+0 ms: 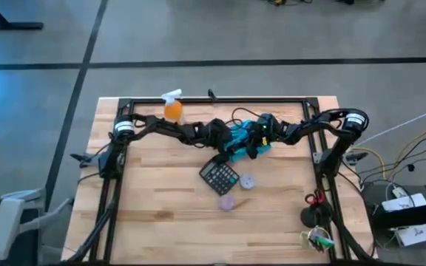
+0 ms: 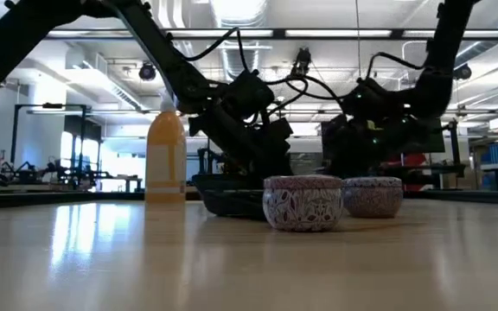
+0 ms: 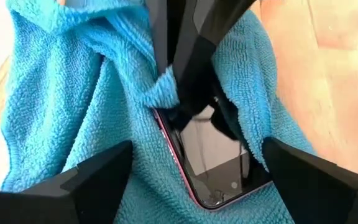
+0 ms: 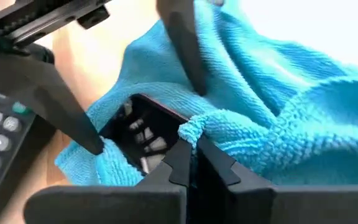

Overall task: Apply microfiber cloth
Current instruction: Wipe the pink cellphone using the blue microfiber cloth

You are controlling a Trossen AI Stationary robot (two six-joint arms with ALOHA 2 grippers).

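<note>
The teal-blue microfiber cloth [image 1: 246, 144] lies bunched at the table's middle, toward the far side. A dark-screened phone [image 3: 219, 158] with a reddish rim rests on it, partly covered by cloth. My right gripper [image 4: 192, 148] is shut on a cloth edge at the phone's side. My left gripper [image 3: 197, 144] is open, with one finger on either side of the phone, low over the cloth. In the high view both grippers meet over the cloth, the left gripper [image 1: 224, 137] coming from the left and the right gripper [image 1: 254, 139] from the right. My left gripper has one fingertip [image 4: 97, 146] down at the cloth beside the phone's corner; I cannot tell whether it touches. My right gripper pinches a bunched edge of the cloth [image 4: 194, 127] between its two shut fingers. The fingers slant down from the table's right. The pinched edge is raised over the phone's long side, and the remainder of the cloth lies slack on the table under the phone.
A black calculator [image 1: 219, 176] lies just near of the cloth. Two small patterned tins [image 2: 303, 203] [image 2: 373, 197] stand nearer the front. An orange spray bottle [image 1: 172, 109] stands at the far left. A black rail frame [image 1: 109, 185] borders the tabletop.
</note>
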